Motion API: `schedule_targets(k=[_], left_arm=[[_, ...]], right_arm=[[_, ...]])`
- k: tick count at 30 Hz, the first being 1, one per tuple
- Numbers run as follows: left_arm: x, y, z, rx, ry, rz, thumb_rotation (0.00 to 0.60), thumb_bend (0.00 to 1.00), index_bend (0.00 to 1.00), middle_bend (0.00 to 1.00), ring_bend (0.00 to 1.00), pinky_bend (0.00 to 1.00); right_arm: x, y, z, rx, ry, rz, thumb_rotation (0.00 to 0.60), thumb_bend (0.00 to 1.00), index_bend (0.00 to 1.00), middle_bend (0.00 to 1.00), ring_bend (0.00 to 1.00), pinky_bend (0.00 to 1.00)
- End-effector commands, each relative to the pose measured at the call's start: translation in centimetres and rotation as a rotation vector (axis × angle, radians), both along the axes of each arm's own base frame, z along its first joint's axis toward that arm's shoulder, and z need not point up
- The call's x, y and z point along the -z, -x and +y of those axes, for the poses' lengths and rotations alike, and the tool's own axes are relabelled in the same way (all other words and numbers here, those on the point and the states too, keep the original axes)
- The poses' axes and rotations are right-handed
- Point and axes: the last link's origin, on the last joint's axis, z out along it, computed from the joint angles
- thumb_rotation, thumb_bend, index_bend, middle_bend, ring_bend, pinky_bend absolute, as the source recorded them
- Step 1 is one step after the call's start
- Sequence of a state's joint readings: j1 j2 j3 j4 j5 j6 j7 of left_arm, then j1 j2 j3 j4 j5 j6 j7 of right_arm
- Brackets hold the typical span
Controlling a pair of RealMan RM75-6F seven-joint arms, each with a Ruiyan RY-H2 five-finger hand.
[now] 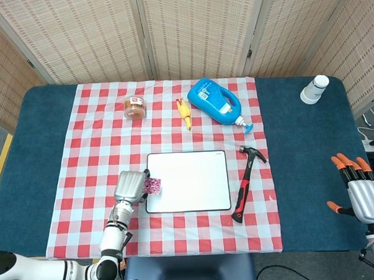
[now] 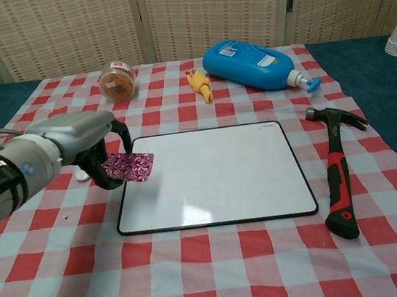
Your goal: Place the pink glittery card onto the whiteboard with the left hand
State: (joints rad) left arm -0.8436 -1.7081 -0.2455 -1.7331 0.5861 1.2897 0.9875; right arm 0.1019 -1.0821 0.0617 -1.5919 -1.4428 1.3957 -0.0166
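My left hand (image 2: 84, 138) (image 1: 130, 186) holds the pink glittery card (image 2: 130, 165) (image 1: 152, 185) pinched between its fingers, lifted off the cloth. The card hangs over the left edge of the whiteboard (image 2: 213, 176) (image 1: 189, 181), which lies flat in the middle of the checkered cloth. My right hand (image 1: 361, 191) shows only in the head view, far right over the table's edge, fingers spread and holding nothing.
A hammer (image 2: 338, 168) lies right of the whiteboard. Behind it are a blue bottle (image 2: 253, 59), a yellow rubber chicken (image 2: 199, 84) and a small jar (image 2: 117, 81). A small white object (image 2: 82, 175) sits on the cloth left of the board. Paper cups (image 1: 314, 89) stand far right.
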Motion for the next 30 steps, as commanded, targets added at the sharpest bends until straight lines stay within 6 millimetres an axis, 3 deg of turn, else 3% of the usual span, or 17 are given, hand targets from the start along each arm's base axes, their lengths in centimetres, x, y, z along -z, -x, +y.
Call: schedule_targets(k=[1,6,10,23,30], left_arm=[[1.4,-3.2,0.5,0.021,0.018,-0.018,0.6,0.28,0.36,0.99,1.0,1.0],[3.0,-6.6,1.4,0.048,0.022,-0.019,0.6,0.28,0.36,0.99,1.0,1.0],[4.0,-7.9,2.0,0.055,0.022,-0.016,0.6,0.28,0.36,0.99,1.0,1.0],[7.6,-8.1,1.7,0.065,0.066,0.021,0.6,0.27,0.35,0.98,1.0,1.0],[7.3,-8.3,2.1,0.072,0.043,-0.006,0.6,0.27,0.29,0.97,1.0,1.0]], right_arm=[[-0.1,0.0,0.0,0.0,0.002,-0.002,0.6,0.0,0.0,0.0,0.0,0.0],[-0.4,0.2,-0.1,0.008,0.007,-0.011,0.6,0.0,0.0,0.0,0.0,0.0],[-0.4,0.3,-0.3,0.01,0.006,-0.016,0.6,0.0,0.0,0.0,0.0,0.0],[-0.2,0.7,-0.8,0.029,-0.009,-0.017,0.6,0.0,0.0,0.0,0.0,0.0],[-0.3,0.7,-0.8,0.029,0.0,-0.018,0.6,0.0,0.0,0.0,0.0,0.0]])
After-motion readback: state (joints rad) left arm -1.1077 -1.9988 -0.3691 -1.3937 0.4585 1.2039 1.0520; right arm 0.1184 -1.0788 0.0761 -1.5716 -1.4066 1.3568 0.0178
